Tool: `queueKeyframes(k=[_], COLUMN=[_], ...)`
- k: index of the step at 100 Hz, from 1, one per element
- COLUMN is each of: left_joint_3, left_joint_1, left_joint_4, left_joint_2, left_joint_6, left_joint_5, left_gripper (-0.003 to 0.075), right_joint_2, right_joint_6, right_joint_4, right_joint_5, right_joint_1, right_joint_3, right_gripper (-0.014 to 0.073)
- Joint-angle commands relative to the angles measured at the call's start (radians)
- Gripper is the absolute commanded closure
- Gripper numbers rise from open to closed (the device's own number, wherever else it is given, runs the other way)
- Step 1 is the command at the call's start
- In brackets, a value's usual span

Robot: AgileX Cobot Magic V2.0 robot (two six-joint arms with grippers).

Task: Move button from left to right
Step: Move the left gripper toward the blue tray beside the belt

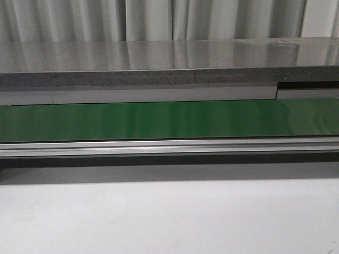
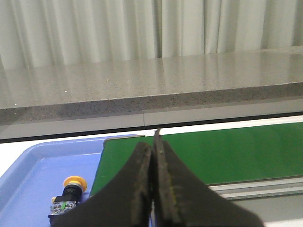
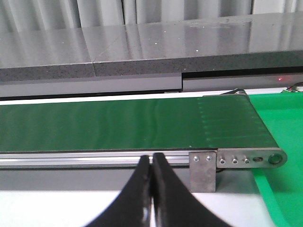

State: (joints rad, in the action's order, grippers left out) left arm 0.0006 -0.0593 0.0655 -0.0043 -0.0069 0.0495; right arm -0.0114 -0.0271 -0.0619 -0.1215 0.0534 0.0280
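Observation:
The button, with a round yellow-orange cap on a black body, lies in a blue tray beside the left end of the green belt. It shows only in the left wrist view. My left gripper is shut and empty, apart from the button and over the belt's end. My right gripper is shut and empty, in front of the belt's rail near its right end. Neither gripper nor the button shows in the front view.
The green conveyor belt runs across the front view behind an aluminium rail. A grey stone ledge and curtains stand behind it. The belt's right end has a metal bracket, with a green surface beside it.

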Motion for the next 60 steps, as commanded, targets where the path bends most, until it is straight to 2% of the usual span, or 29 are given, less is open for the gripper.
queueKeyframes(k=[1,34,60], left_joint_3=[0.009,-0.178,-0.406], left_joint_1=[-0.008,-0.008,-0.008], left_joint_4=[-0.005,-0.104,-0.102], left_joint_2=[-0.031,0.055,0.253], left_joint_6=[-0.009,-0.009,-0.009], left_joint_5=[-0.076,0.138,0.324], left_gripper=[0.0740,0.0740,0.0740], right_joint_2=[-0.020,-0.020,-0.020], right_joint_6=[0.000,0.000,0.000], right_joint_4=[0.008,0.008,0.008], right_joint_5=[0.082,0.082,0.082], right_joint_1=[0.002,0.002,0.002], right_joint_3=[-0.016,-0.016,-0.016], right_gripper=[0.0662,0.0662,0.0662])
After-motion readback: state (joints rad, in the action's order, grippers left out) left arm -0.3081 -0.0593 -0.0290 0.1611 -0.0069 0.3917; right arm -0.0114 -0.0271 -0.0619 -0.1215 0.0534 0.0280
